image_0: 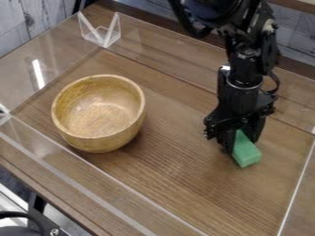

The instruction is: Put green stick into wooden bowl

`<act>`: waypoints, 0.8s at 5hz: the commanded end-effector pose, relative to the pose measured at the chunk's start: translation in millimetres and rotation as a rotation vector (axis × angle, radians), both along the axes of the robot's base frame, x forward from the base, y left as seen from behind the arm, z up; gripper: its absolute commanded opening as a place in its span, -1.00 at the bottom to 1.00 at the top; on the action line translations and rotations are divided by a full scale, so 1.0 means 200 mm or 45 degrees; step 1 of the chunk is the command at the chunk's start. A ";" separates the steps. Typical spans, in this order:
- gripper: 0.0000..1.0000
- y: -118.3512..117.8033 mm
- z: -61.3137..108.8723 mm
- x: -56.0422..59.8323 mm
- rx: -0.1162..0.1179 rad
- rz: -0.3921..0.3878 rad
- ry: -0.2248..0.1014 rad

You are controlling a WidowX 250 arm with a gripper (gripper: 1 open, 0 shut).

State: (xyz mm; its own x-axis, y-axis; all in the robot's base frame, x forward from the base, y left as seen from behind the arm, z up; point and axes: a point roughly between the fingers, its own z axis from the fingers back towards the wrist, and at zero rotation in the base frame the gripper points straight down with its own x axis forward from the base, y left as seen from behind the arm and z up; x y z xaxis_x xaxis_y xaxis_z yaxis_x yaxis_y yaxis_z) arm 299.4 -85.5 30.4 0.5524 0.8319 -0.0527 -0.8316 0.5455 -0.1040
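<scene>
The green stick (248,152) lies on the wooden table at the right, its near end pointing toward the front. My gripper (238,137) points straight down over its far end. The black fingers (223,131) are pressed in on both sides of that end, so the gripper is shut on the stick at table height. The wooden bowl (103,136) stands empty at the left, well apart from the gripper and stick.
Clear acrylic walls (62,171) fence the wooden table (172,180) along the front, left and right. A small clear plastic stand (99,30) sits at the back left. Open tabletop lies between the bowl and the stick.
</scene>
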 end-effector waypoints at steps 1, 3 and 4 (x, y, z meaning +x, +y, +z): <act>-1.00 0.01 0.17 0.06 -0.037 -0.071 -0.083; -1.00 0.15 0.42 0.08 -0.135 -0.152 -0.113; -1.00 0.36 0.54 0.08 -0.153 -0.134 -0.140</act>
State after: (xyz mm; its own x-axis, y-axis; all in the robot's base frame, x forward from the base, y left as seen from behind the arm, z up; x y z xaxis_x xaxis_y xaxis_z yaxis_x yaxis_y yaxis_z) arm 309.1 -10.4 114.9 0.6201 0.7724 -0.1373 -0.7809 0.5910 -0.2022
